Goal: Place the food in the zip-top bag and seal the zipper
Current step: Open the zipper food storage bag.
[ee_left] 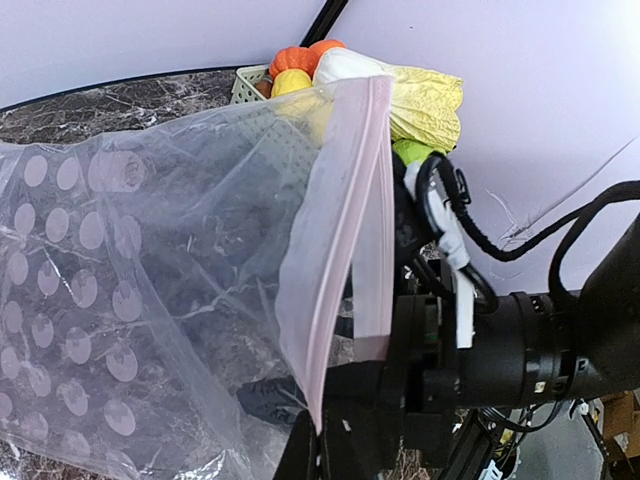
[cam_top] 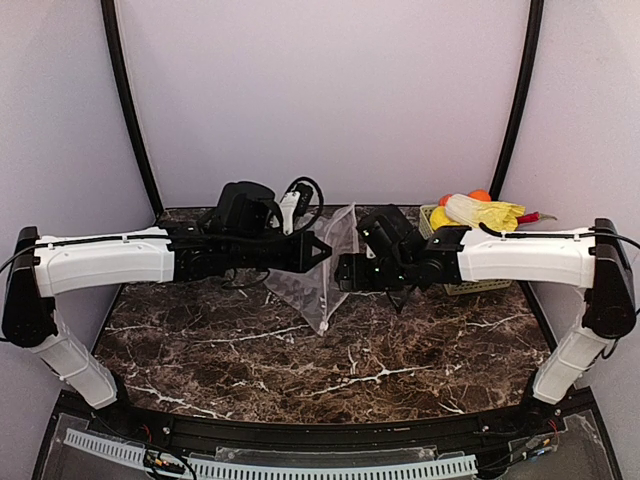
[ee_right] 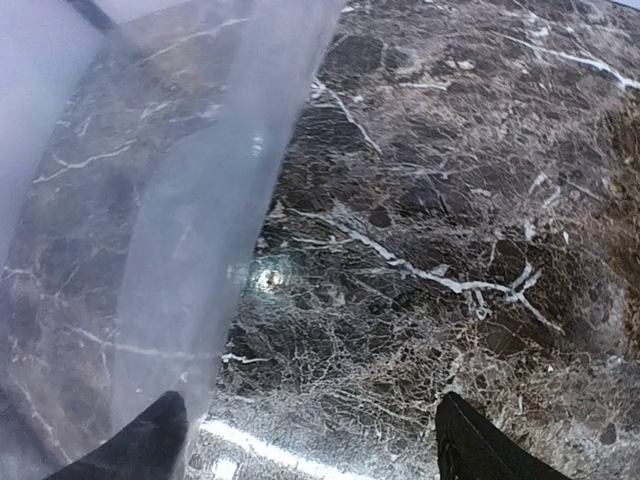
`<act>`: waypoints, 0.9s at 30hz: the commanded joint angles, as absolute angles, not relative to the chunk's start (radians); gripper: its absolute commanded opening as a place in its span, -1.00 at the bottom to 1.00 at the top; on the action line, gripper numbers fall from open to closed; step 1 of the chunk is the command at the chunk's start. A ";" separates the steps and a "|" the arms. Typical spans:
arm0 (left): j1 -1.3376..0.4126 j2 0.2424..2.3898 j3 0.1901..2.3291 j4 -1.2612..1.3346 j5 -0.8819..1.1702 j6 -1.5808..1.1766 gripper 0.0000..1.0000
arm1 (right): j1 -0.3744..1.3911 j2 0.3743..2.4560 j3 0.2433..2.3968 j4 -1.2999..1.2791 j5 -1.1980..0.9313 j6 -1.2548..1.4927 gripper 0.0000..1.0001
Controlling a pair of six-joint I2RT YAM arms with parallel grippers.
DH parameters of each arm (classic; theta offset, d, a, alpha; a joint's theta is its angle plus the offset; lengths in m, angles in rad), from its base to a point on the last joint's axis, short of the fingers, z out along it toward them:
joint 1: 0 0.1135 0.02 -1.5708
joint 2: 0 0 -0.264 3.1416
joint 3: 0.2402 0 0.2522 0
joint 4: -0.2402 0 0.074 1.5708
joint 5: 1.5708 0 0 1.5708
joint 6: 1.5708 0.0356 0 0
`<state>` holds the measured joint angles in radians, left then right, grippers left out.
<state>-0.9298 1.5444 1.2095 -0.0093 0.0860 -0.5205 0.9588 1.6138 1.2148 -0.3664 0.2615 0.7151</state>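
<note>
While the dark brown marble table (cam_top: pixel 300 380) spreads under both arms, we find the largest loose thing above its middle, a little toward twelve o'clock: a clear, floppy plastic zip-top bag (cam_top: pixel 322 290) printed with grey-white dots, hanging by its upper edge. We cannot tell whether its lowest corner touches the marble.

Next in size, a pale green mesh basket (cam_top: pixel 478 287) sits at about two o'clock on the table, partly hidden by the right arm. All the food we can see lies in it:
- a yellow-white leafy cabbage (cam_top: pixel 485 212) on top
- an orange-red tomato (cam_top: pixel 480 195) at the cabbage's twelve o'clock
- a yellow lemon (cam_top: pixel 440 217) at its nine o'clock
- in the left wrist view, a green pear (ee_left: pixel 410 152) just under the cabbage

The zipper (ee_left: pixel 372 200), a narrow pale pink strip, runs down the bag's mouth edge. Its two halves stand apart, so the mouth gapes toward the basket.

The left gripper (cam_top: pixel 318 250) is clenched on the bag's upper edge from nine o'clock. The right gripper (cam_top: pixel 343 272), at the bag's three o'clock, is released. Its fingertips (ee_right: pixel 150 440) are spread wide over the marble, with the film just beside one.
</note>
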 commanded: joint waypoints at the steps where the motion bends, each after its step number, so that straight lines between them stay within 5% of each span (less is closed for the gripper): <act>1: -0.932 1.514 1.227 0.007 0.066 -0.505 -0.99 | 0.967 1.652 1.241 -0.420 0.354 0.745 0.72; 17: -0.855 1.392 1.277 -0.344 -0.016 -0.342 -0.99 | 0.884 1.621 1.154 -0.460 0.343 0.777 0.76; 27: -0.837 1.502 1.334 -0.294 0.133 -0.359 -0.99 | 0.902 1.491 1.138 -0.211 0.030 0.538 0.94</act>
<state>-0.8589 1.4647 1.2842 -0.2859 0.1024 -0.3687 0.8898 1.6035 1.1542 -0.3332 0.1631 0.6464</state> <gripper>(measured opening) 0.011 0.951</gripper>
